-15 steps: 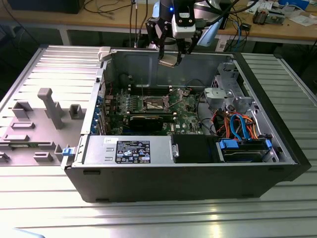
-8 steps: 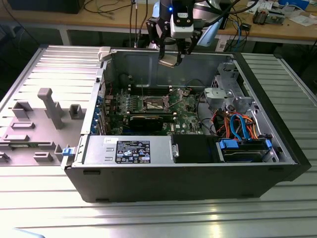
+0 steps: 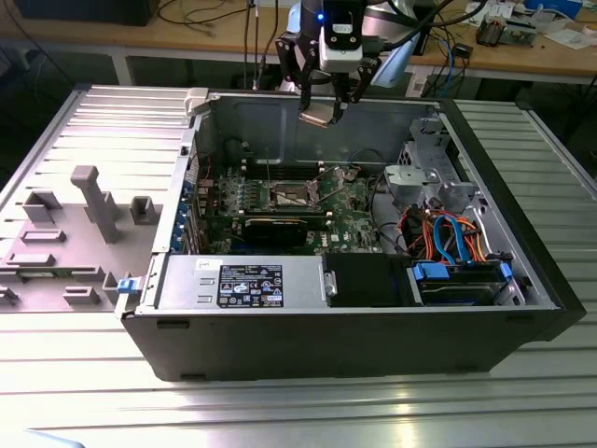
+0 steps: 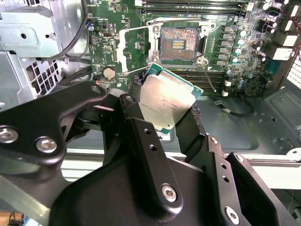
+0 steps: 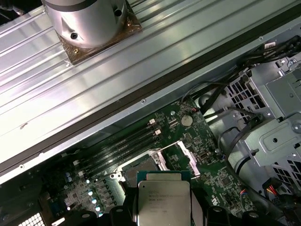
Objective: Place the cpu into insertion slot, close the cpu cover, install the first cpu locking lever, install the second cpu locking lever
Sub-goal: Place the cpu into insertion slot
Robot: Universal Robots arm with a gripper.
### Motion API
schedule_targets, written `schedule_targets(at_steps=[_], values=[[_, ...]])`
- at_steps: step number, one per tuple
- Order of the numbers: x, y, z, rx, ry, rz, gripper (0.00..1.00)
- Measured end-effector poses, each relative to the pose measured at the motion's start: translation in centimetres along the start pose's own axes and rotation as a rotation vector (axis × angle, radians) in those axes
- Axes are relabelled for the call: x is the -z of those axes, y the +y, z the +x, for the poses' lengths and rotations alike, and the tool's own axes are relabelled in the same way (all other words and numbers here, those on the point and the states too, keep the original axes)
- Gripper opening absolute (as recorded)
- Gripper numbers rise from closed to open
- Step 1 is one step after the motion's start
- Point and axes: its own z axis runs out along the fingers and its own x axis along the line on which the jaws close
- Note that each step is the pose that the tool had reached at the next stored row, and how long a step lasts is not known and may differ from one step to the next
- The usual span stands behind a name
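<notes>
Fingers (image 4: 141, 136) pinched the cpu (image 4: 164, 101) by its edges, tilted, high over the case (image 3: 373, 331), well apart from the open insertion slot (image 4: 181, 43). Lowered askew, it could damage socket contacts.

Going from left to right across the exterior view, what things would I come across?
grey post → blue latch → cpu gripped in the tool → silver drive cage

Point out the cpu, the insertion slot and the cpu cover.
cpu (image 4: 164, 101), second wrist view, centre of metal top.
insertion slot (image 4: 180, 43), second wrist view, its pin field.
cpu cover (image 4: 123, 49), second wrist view, frame's side bar.
</notes>
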Motion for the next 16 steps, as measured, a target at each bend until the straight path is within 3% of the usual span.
schedule_targets(at_steps=[10, 16], values=[[0.00, 0.00, 0.00, -0.014, -0.0012, -0.0002, 0.54], [-0.04, 0.00, 0.00, -0.055, -0.0051, -0.0007, 0.54]])
